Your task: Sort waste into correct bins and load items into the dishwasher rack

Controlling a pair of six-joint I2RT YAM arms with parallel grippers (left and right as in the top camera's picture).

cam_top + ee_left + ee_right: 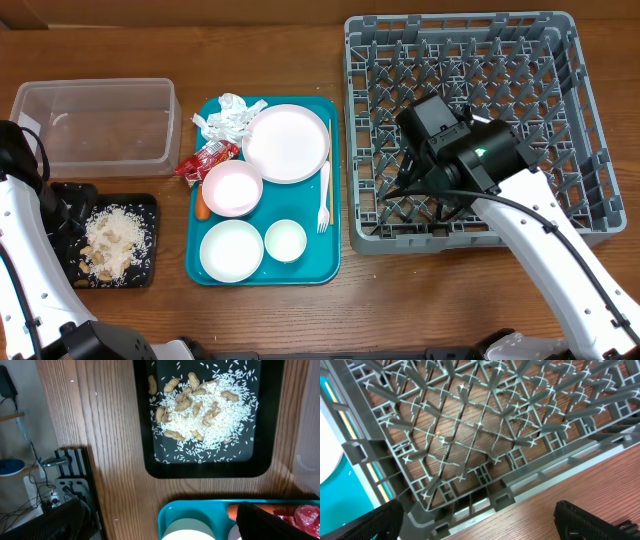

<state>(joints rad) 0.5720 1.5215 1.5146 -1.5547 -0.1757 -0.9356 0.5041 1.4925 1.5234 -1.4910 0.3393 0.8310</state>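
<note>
My left gripper (160,529) hangs open and empty above the black tray (150,435) of rice and peanuts. On the teal tray (335,185) lie a crumpled napkin (228,118), a red wrapper (207,160), a carrot (203,210), a white plate (286,143), a pink bowl (232,188), a white bowl (231,250), a small cup (285,240) and a fork (324,195). My right gripper (480,529) is open and empty over the front left corner of the grey rack (470,130).
A clear tub (95,125) stands at the back left, behind the black tray (150,205). The rack's pegs (470,435) rise right below my right fingers (590,520). Bare wood runs along the table's front edge. Off the table's front edge are cables and equipment (60,485).
</note>
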